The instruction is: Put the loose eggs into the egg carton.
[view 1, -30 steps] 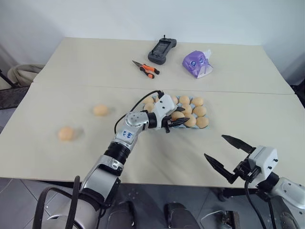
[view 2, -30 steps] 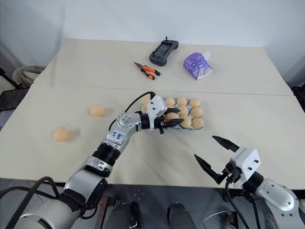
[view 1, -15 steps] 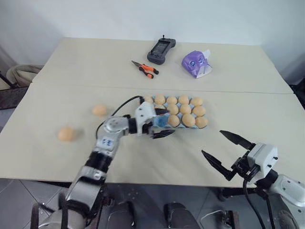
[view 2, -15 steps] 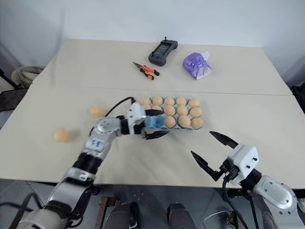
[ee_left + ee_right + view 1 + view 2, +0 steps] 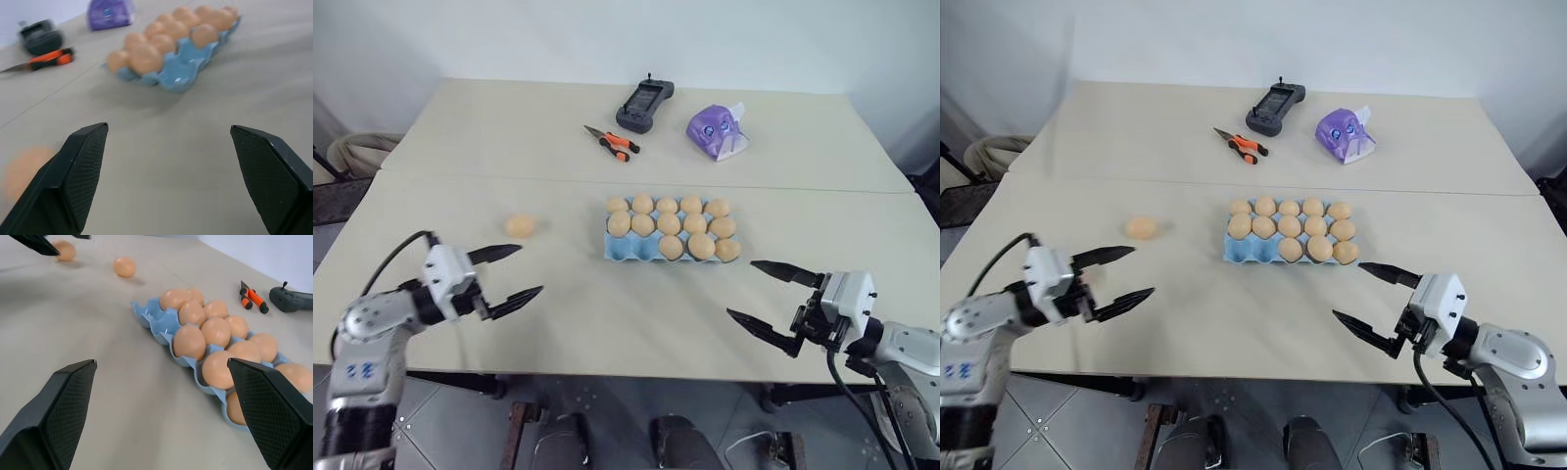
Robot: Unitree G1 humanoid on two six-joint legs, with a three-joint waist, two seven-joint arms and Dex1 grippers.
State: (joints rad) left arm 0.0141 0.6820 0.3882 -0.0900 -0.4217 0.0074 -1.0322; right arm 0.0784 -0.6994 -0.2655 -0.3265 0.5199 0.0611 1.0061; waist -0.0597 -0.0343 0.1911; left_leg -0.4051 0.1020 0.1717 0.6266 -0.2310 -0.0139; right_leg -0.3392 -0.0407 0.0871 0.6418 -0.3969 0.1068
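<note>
The egg carton (image 5: 668,233) sits at the middle of the surface (image 5: 607,313), most cups filled. One loose egg (image 5: 520,225) lies toward the left edge, another (image 5: 64,250) by the left hand (image 5: 507,270). Both hands, left and right (image 5: 770,294), are released and empty near the front edge.

egg carton (image 5: 625,248): light blue moulded tray, lidless, flat on the table, three rows of five cups
eggs in carton (image 5: 693,225): pale tan-orange; back and middle rows full, front row holds three, its two left cups empty
loose eggs (image 5: 520,225): one left of carton, well apart; another (image 5: 64,250) farther off
</note>
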